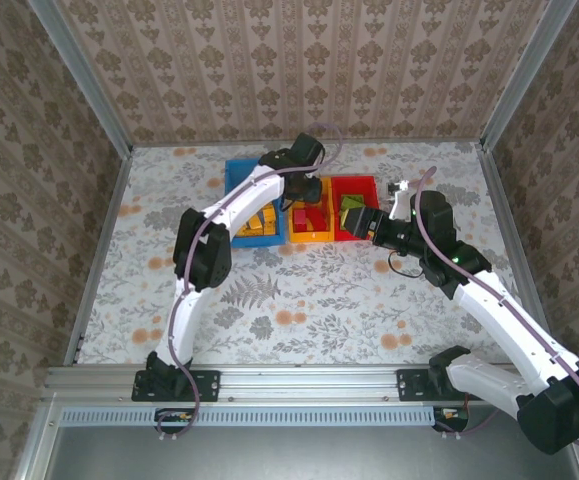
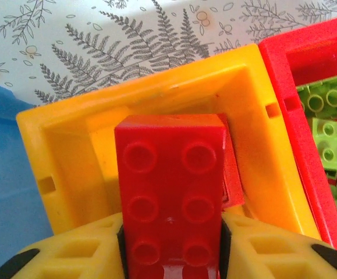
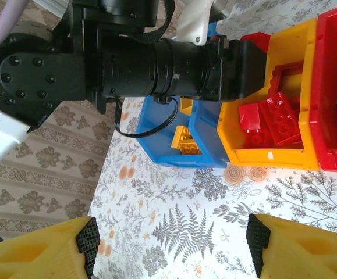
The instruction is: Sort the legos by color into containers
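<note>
Sorting is looking almost finished: left of the left claw (image 2: 171, 251) the blue bin (image 2: 5, 174) is holding yellow bricks (image 3: 187, 142), and right of it the red bin (image 2: 308, 58) is holding green bricks (image 2: 331, 125). That claw is gripping a glossy red brick (image 2: 171, 186), six studs showing, above the yellow bin (image 2: 156, 96) where other red bricks (image 3: 273, 119) are lying. The right claw (image 3: 171, 244) is hanging with jaws spread wide and empty, the bins beyond its fingertips.
</note>
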Controlling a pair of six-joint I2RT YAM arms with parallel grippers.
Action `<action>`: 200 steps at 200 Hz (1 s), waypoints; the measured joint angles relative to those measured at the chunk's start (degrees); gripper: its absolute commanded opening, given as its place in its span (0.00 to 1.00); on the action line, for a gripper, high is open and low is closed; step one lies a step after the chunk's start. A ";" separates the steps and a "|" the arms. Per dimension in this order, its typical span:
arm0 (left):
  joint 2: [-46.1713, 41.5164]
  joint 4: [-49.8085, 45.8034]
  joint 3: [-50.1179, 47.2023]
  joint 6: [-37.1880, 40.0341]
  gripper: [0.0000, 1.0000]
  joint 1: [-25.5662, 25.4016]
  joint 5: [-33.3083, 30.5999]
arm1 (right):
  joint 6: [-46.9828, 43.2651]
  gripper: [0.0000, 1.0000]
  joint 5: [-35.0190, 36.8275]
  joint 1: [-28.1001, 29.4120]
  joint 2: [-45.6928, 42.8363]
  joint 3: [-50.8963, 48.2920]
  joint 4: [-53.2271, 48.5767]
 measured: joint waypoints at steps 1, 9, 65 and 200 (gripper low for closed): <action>0.02 -0.02 0.02 -0.09 0.48 0.00 0.02 | 0.00 0.71 0.00 0.00 0.00 0.00 0.00; 0.07 -0.20 0.11 -0.26 0.50 0.04 0.04 | -0.02 0.72 0.00 0.00 0.00 0.00 -0.02; -3.04 -0.59 -1.55 -0.87 0.54 -0.92 -0.04 | -0.79 0.74 -0.02 -0.44 -0.02 0.00 -0.79; -76.43 10.58 -64.06 -10.49 1.00 8.90 -6.08 | -11.19 1.00 21.40 -9.53 -13.84 -3.41 -16.79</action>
